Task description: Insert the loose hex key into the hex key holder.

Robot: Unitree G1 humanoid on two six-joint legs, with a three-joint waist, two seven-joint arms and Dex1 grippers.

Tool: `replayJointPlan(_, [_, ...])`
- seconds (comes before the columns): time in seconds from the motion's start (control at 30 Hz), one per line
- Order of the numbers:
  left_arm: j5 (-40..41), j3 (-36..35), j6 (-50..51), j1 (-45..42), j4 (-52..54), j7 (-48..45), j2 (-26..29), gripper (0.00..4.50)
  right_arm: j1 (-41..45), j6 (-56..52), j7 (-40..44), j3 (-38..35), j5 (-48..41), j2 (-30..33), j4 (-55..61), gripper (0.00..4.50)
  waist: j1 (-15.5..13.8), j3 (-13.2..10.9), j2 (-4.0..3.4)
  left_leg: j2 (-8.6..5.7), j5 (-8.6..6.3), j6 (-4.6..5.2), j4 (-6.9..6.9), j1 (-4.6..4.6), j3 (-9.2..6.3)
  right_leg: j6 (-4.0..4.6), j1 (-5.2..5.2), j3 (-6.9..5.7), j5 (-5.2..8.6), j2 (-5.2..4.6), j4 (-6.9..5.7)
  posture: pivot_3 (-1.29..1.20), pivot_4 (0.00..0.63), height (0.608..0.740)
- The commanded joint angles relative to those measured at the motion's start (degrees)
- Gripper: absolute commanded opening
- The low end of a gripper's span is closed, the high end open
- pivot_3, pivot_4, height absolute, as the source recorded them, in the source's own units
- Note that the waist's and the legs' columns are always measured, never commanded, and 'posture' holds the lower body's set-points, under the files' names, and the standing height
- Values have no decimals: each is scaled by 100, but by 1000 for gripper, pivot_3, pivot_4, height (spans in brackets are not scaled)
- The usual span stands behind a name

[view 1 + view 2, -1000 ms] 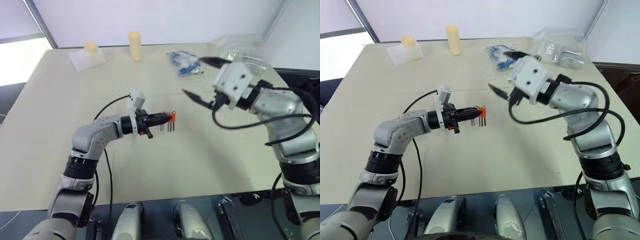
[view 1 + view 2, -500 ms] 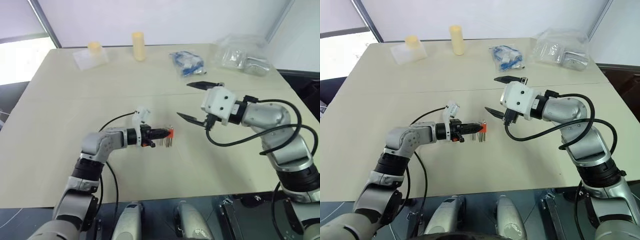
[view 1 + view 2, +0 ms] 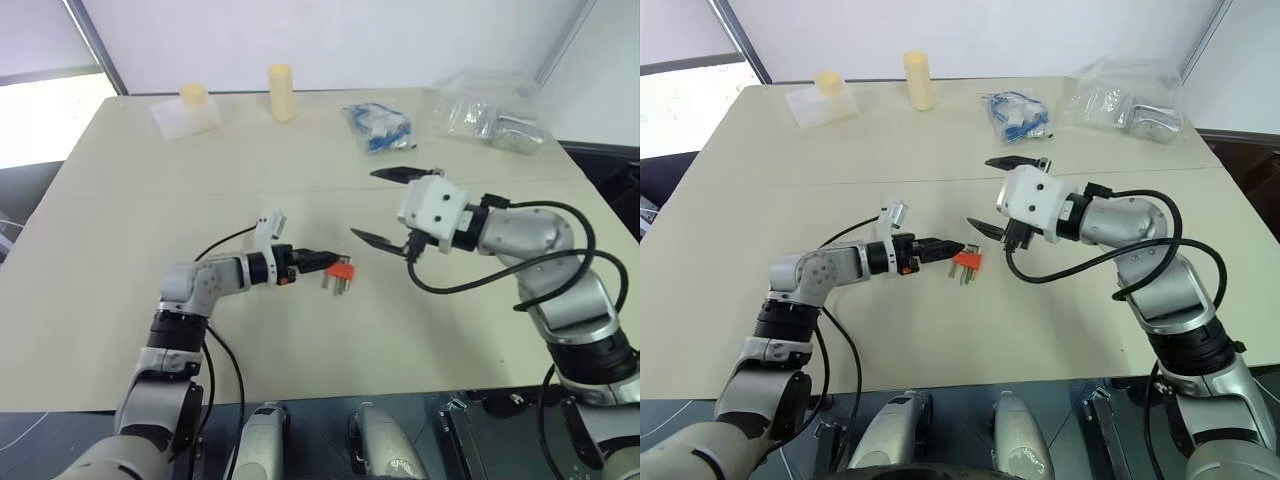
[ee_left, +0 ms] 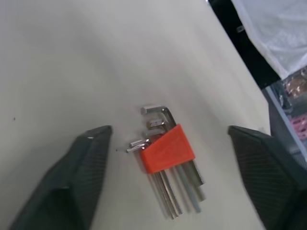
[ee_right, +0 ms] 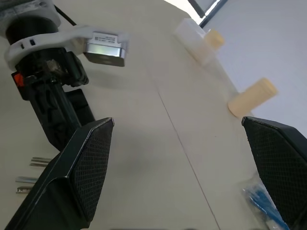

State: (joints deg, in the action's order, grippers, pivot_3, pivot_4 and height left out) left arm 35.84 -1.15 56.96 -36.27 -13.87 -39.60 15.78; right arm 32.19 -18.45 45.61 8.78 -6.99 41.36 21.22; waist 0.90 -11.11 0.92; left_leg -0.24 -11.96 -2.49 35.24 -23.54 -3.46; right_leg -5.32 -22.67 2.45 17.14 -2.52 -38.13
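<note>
Red-orange holder (image 4: 167,148) (keys fanned out) lies mid-frame on the table (image 3: 130,230) between the spread left gripper (image 4: 170,167); right gripper (image 3: 386,205) gapes wide.

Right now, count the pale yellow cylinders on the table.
2, both at the far edge: the taller cylinder stands bare; the shorter cylinder, to its left, sits at a translucent plastic box.

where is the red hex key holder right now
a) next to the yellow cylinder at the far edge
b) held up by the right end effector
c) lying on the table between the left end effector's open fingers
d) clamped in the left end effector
c: the left wrist view shows the hex key holder flat on the table, with the left end effector open and its fingers standing apart on either side, touching nothing.
</note>
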Motion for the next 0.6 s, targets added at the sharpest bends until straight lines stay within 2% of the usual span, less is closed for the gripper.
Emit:
replayJointPlan(0.03, [-94, -128, -30, 75, 103, -1, 251, 4473, 84, 30, 46, -58, 8, -44, 152, 4452, 13, 0, 0, 0, 0, 0, 0, 1, 0, 0, 0, 0, 0, 1, 0, 0, 150, 740])
replayJointPlan(0.23, [-284, 62, -502, 229, 629, -534, 966, 4473, 58, -96, 295, -133, -118, 71, 111, 4452, 19, 0, 0, 2, 0, 0, -4, 3, 1, 1, -2, 2, 0, 1, -1, 0, 150, 740])
replayJointPlan(0.6, [-435, -6, -1376, 403, 2019, -1622, 2312, 4473, -78, -37, 1629, -204, -285, 1152, -383, 4452, -5, 0, 0, -2, -1, 1, -5, -2, 4, 2, 2, 0, 1, -13, 12, 0, 150, 740])
